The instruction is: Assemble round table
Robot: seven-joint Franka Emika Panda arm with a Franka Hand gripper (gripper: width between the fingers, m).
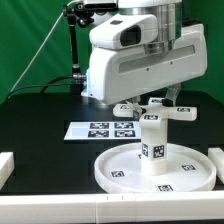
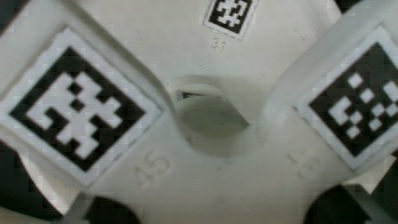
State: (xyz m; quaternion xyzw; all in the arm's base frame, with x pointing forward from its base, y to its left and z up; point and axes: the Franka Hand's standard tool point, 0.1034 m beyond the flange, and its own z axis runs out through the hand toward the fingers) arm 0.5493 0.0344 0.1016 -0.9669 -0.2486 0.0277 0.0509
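Observation:
The large round disc lies flat at the front of the table. The short thick leg stands upright on its middle. The cross-bar foot sits level over the leg's top, its tagged arms sticking out to both sides. My gripper comes down onto the foot's centre, and the fingers show below the hand. In the wrist view the foot fills the frame, with tags on its arms and a rounded gap between them. The gripper looks shut across the foot's hub. Dark shapes flank the hub at the frame's lower corners.
The marker board lies behind the disc, toward the exterior view's left. White blocky brackets stand at the left edge and the right edge. A white rail runs along the front. A dark stand rises at the back.

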